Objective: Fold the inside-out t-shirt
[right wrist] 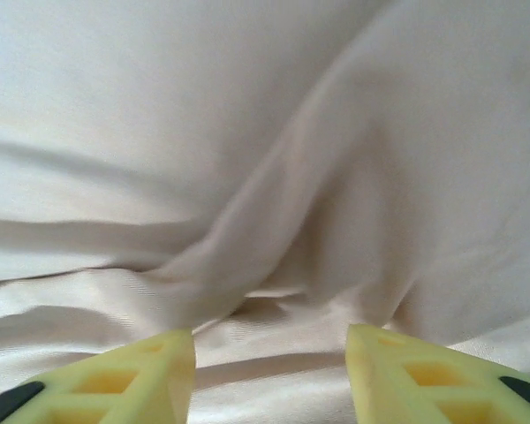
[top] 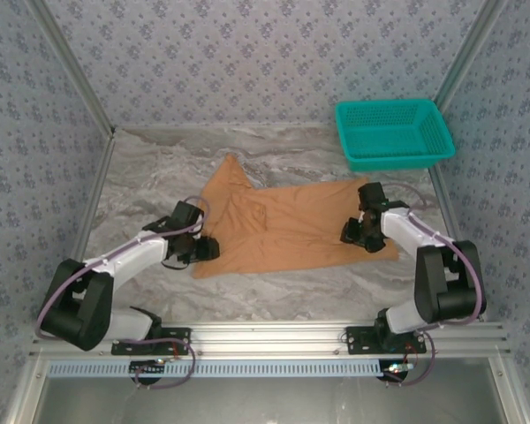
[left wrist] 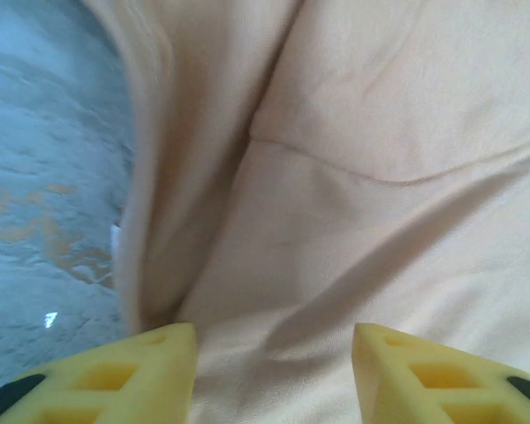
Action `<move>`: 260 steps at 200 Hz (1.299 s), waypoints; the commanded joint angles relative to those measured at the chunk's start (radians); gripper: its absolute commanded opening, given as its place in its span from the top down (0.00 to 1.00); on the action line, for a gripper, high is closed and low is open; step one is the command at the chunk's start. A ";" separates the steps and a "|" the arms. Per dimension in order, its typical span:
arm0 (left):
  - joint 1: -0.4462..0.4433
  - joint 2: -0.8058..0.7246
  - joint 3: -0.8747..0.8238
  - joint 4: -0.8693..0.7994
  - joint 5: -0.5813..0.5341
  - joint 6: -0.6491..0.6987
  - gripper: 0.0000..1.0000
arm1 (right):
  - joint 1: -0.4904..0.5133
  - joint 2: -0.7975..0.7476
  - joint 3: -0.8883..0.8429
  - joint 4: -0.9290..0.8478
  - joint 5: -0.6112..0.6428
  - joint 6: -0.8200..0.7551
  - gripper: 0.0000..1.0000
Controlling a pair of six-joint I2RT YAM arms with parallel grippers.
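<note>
While your orange-tan fabric t-shirt (top: pixel 287 231) lies spread mid-frame, the left end effector (top: pixel 212 249) and right end effector (top: pixel 348 233) rest released at its edges.

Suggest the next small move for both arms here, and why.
Probably raise both straight up off the cloth. The left gripper and right gripper sit at opposite ends of the t-shirt, jaws apart, with fabric lying loose between them and nothing pinched. Dragging sideways could rumple it.
</note>
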 commanded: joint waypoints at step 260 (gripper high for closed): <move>0.206 0.412 0.475 0.088 -0.024 0.098 0.43 | -0.106 0.072 0.051 0.118 -0.022 -0.055 0.44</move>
